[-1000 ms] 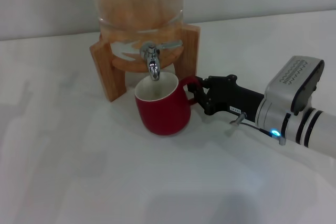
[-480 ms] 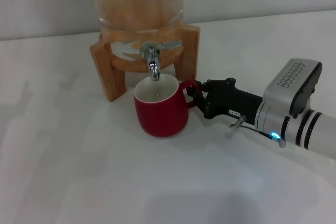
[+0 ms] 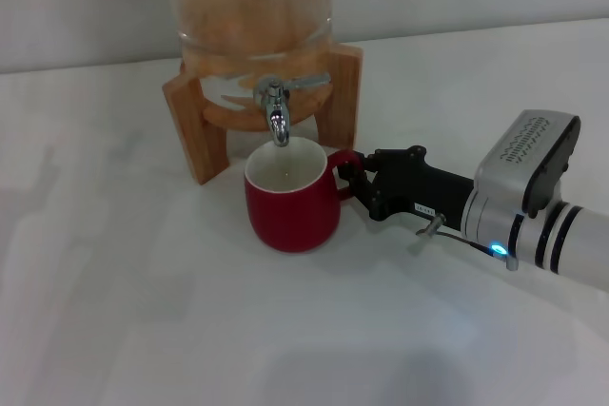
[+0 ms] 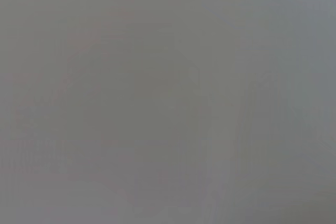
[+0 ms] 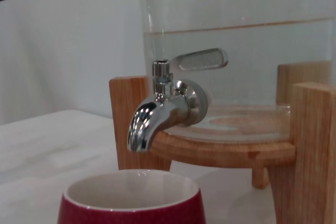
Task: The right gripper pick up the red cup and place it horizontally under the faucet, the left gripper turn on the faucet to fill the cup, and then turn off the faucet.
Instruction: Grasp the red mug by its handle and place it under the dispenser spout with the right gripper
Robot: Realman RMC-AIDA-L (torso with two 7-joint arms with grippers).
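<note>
Red cup (image 3: pixel 290 206) upright directly under faucet (image 3: pixel 277 119) spout; right gripper (image 3: pixel 354 181) closed around its handle, left gripper unseen.

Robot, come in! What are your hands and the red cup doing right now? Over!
Right hand shut on red cup handle. Cup upright on table, under faucet, no water running. Left hand not in view. Nothing in the way.

The white counter (image 3: pixel 114 311) carries a wooden stand (image 3: pixel 195 135) at the far side, with the red cup (image 3: pixel 290 206) just nearer.
</note>
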